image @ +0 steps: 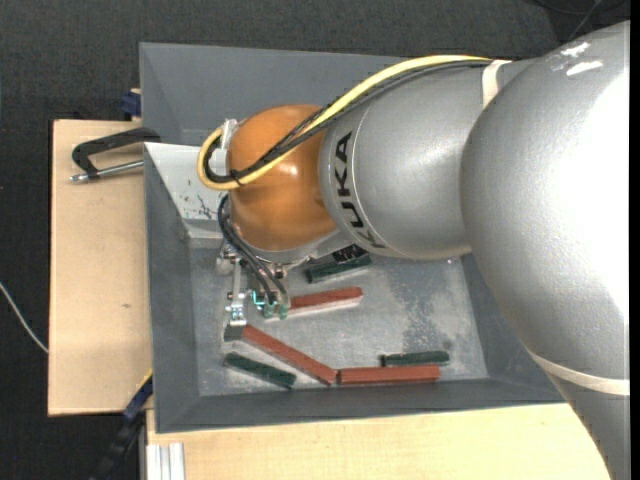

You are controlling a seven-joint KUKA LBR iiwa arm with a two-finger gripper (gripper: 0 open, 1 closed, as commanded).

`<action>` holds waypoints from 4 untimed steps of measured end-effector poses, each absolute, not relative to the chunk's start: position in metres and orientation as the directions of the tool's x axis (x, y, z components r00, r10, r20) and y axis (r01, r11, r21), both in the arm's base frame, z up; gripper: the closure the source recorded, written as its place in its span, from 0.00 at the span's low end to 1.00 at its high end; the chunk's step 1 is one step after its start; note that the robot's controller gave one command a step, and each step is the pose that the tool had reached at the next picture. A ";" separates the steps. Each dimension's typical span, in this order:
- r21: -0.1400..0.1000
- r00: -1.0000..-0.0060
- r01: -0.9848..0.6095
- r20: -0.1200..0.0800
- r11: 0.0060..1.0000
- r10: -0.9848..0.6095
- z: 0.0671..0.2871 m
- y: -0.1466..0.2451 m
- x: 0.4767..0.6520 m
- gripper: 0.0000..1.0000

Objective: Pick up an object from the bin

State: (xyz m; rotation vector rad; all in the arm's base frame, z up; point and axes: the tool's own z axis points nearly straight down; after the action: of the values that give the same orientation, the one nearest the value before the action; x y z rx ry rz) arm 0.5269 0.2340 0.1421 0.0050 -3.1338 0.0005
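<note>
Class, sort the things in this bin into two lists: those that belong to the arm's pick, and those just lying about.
Belongs to the pick: gripper; grey bin; red stick nearest the gripper.
Lying about: slanted red-brown stick; red stick by the near wall; dark green stick lower left; dark green stick lower right; dark green stick beneath the arm.

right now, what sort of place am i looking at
Most likely a robotics lab's bin-picking test cell: a big KUKA-branded arm reaches into a grey metal bin, where loose red-brown sticks and dark green sticks lie.
</note>
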 end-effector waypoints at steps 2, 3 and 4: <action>0.005 -1.000 -0.016 -0.007 1.000 -0.016 0.100 0.221 0.511 0.00; 0.004 -0.991 -0.131 -0.004 0.991 -0.131 0.073 0.210 0.502 0.00; 0.001 -0.948 -0.319 0.000 0.948 -0.319 0.082 0.193 0.500 0.00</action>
State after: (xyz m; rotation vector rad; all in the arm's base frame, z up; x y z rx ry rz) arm 0.4997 0.1927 0.0824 0.5073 -3.0998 -0.0011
